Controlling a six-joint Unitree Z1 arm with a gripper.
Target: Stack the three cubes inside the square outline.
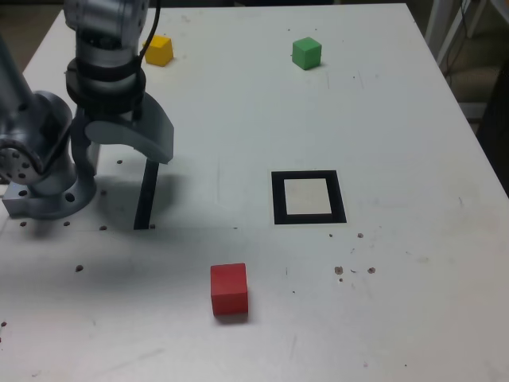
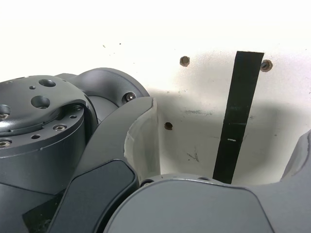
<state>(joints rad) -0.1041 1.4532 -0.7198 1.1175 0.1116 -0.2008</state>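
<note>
Jaws spread wide and grasping nothing: that is how the gripper (image 1: 131, 147) hangs at the left of the exterior view, pointing down over the tabletop (image 1: 398, 143), and the wrist view shows the same, one curved dark finger (image 2: 131, 145) standing well apart from the other, whose edge just shows at the picture's far side. Directly beneath, a thin black strip (image 1: 145, 195) lies flat on the white surface, partly covered by the gripper's shadow; in the wrist view the strip (image 2: 238, 116) runs between the two fingers with a few small bolt holes around it. Just to the exterior view's left sits the arm's grey base (image 1: 44, 175), bolted down at the tabletop's edge. Behind the arm, in the upper left of the exterior view, the yellow cube (image 1: 159, 50) rests almost fully in view beside the wrist housing. Further along the far side, in the upper middle, stands the green cube (image 1: 306, 53). The square outline (image 1: 308, 196), a thick black border round a pale centre, lies right of centre with nothing inside it. Nearest the camera, in the lower middle, sits the red cube (image 1: 229, 290), well apart from the outline and from the other two cubes.
</note>
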